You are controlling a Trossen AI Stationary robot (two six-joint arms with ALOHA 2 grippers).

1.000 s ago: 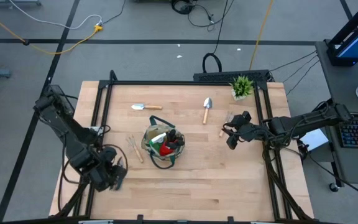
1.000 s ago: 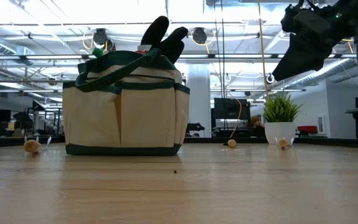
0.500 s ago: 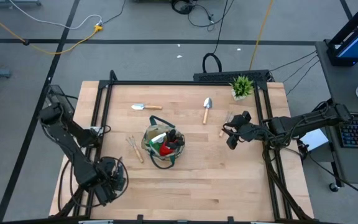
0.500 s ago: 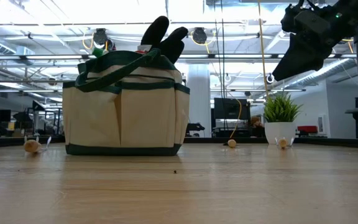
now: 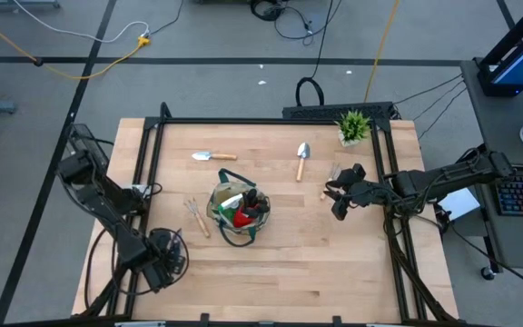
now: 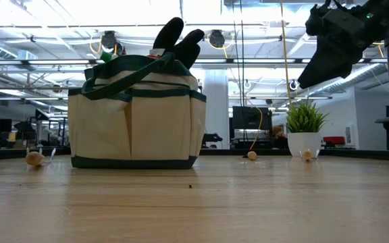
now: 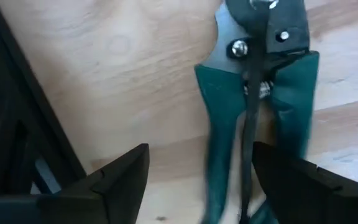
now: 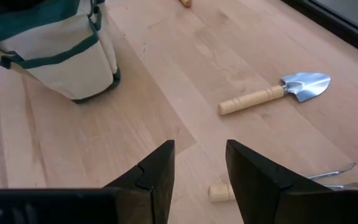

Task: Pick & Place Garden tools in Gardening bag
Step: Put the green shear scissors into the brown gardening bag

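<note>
Since the earlier high view, your left arm had swung lower left; its gripper (image 5: 159, 262) sat at the table's (image 5: 334, 254) lower-left edge, while the right gripper (image 5: 337, 198) hung unchanged right of centre. Only the left wrist view showed what lay beneath: pruning shears (image 7: 258, 93) with green handles and a steel pivot on pale wood grain, between spread fingers (image 7: 114, 177), not pinched. The right wrist view showed parted fingers (image 8: 151, 177) over bare planks, a wooden-handled trowel (image 8: 275, 93) and a fork tool's handle (image 8: 219, 191) beyond. The gardening bag (image 5: 237, 214), tan fabric with green trim, stood at frame centre; the low view showed dark glove fingers (image 6: 179, 40) sticking out.
</note>
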